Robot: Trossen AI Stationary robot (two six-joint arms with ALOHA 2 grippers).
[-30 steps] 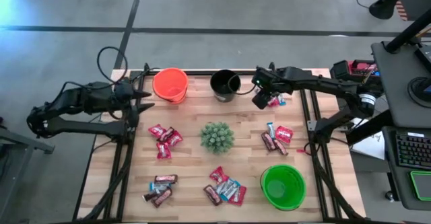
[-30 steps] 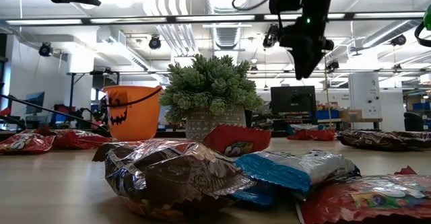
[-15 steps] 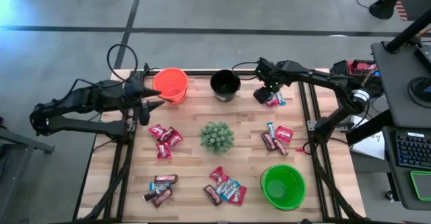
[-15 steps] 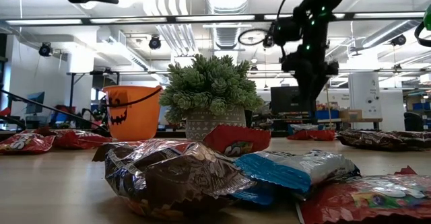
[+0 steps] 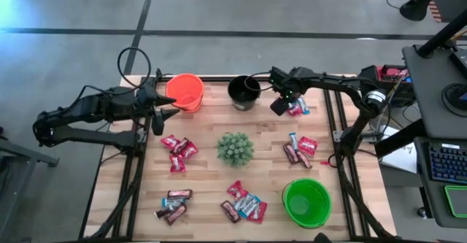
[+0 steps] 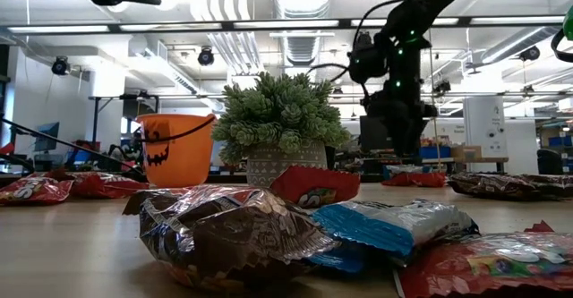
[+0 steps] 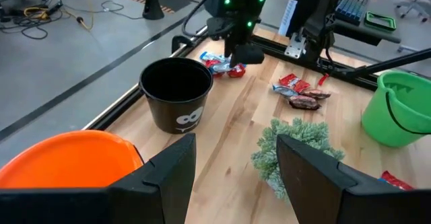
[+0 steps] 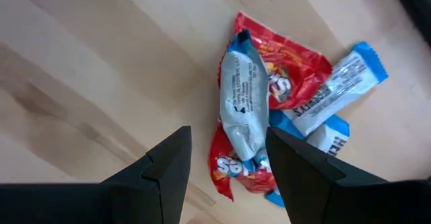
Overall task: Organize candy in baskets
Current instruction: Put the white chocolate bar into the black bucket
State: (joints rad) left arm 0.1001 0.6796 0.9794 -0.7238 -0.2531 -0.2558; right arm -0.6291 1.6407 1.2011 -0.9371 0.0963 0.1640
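My right gripper (image 5: pixel 279 106) hangs open, fingers pointing down, just above a small heap of candy (image 8: pixel 269 103) in red and blue-and-silver wrappers (image 5: pixel 296 108) at the table's far right. It touches nothing. The black basket (image 5: pixel 244 92) stands beside it on the left, the orange basket (image 5: pixel 184 91) farther left, and the green basket (image 5: pixel 306 203) at the near right. My left gripper (image 5: pixel 164 110) waits open in the air by the orange basket (image 7: pixel 67 160). More candy heaps (image 5: pixel 177 149) (image 5: pixel 243 203) lie flat on the wood.
A spiky green plant (image 5: pixel 235 148) in a pot stands mid-table. Further candy lies at the near left (image 5: pixel 173 205) and at the right (image 5: pixel 299 149). Black frame rails (image 5: pixel 332 126) run along the table's sides. Bare wood lies between the black basket and the plant.
My right gripper has sunk toward the candy heap at the far right and tipped more steeply downward, staying open. My left gripper shifted a little toward the table's right, nearer the orange basket, then held still.
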